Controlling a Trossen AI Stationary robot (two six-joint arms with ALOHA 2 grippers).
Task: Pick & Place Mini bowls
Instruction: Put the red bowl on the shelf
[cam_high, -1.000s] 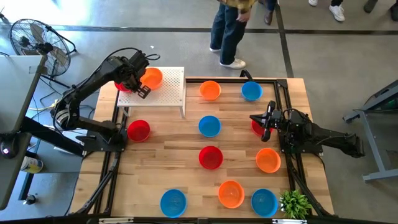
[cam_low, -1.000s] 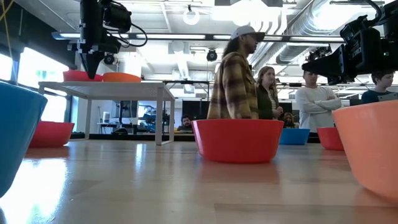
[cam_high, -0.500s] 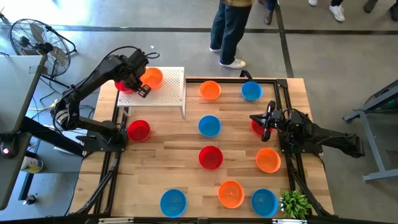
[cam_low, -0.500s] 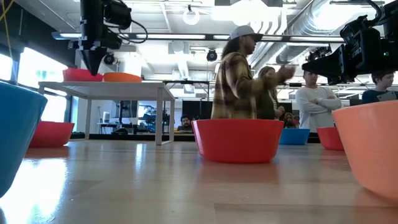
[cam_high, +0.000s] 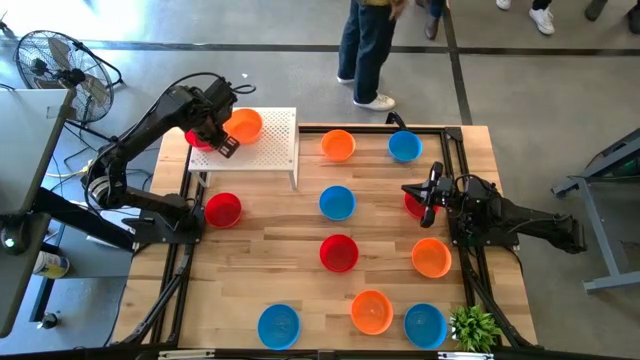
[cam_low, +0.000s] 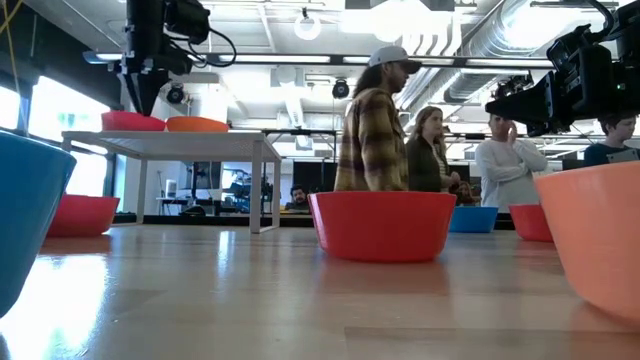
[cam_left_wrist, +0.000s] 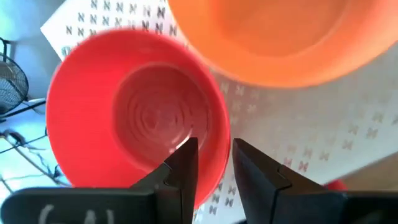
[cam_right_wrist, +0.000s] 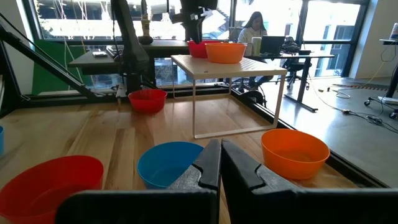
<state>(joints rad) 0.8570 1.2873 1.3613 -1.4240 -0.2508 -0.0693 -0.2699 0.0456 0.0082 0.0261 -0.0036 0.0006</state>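
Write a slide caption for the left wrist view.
Left gripper open astride the rim of a red bowl beside an orange bowl on the white board.

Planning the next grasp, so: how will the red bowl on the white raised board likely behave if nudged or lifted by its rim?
The red bowl looks thin-walled plastic, so probably light and fairly stiff. Its smooth rim may slip between the left gripper jaws. It sits upright beside the orange bowl on the white board, so a sideways push would likely slide it rather than tip it.
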